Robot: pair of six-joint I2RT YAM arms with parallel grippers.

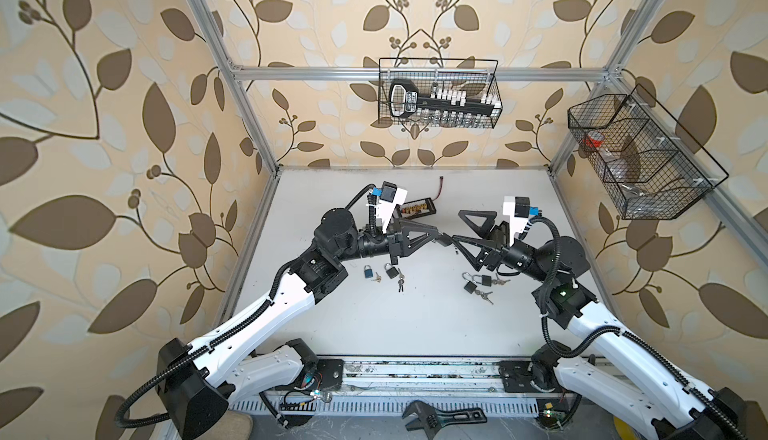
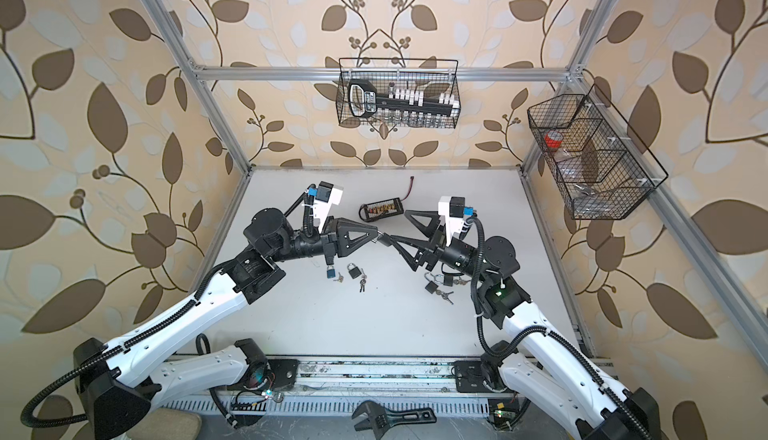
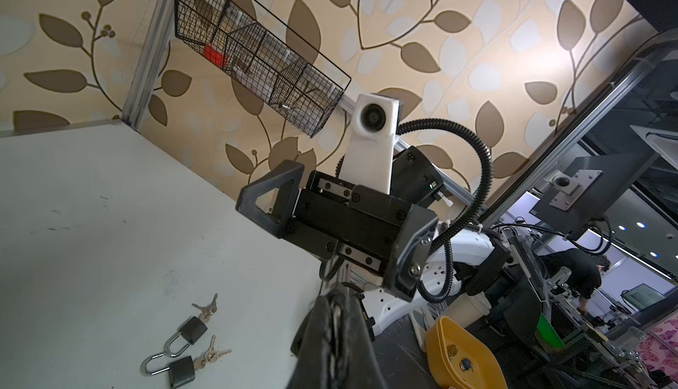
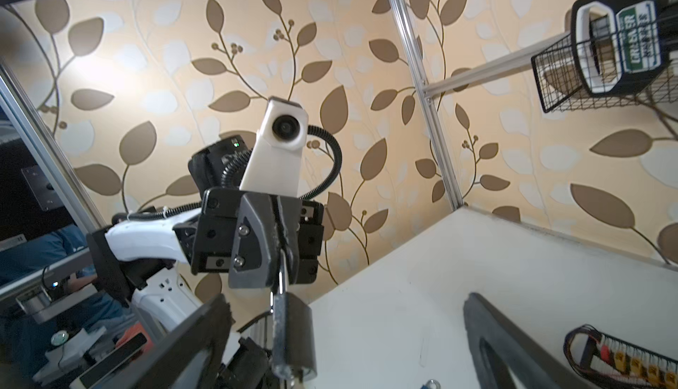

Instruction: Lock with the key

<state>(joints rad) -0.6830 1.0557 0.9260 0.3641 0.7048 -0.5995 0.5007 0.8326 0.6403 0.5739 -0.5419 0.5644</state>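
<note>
The left claw point(image 4: 280, 258) was clenched on the shackle point(image 4: 279, 291) of the padlock point(image 4: 299, 335), held above the worktop point(image 1: 415, 326). The padlock's long axis ran straight toward the right claw point(image 1: 456, 225), which stood released, jaws wide on either side of the padlock's body. Keys could be made out on the worktop.

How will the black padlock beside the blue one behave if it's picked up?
The black padlock looks like compact metal: probably rigid and heavy for its size. Lying flat, it shouldn't roll. The keys against it may be attached, and would then dangle.
</note>
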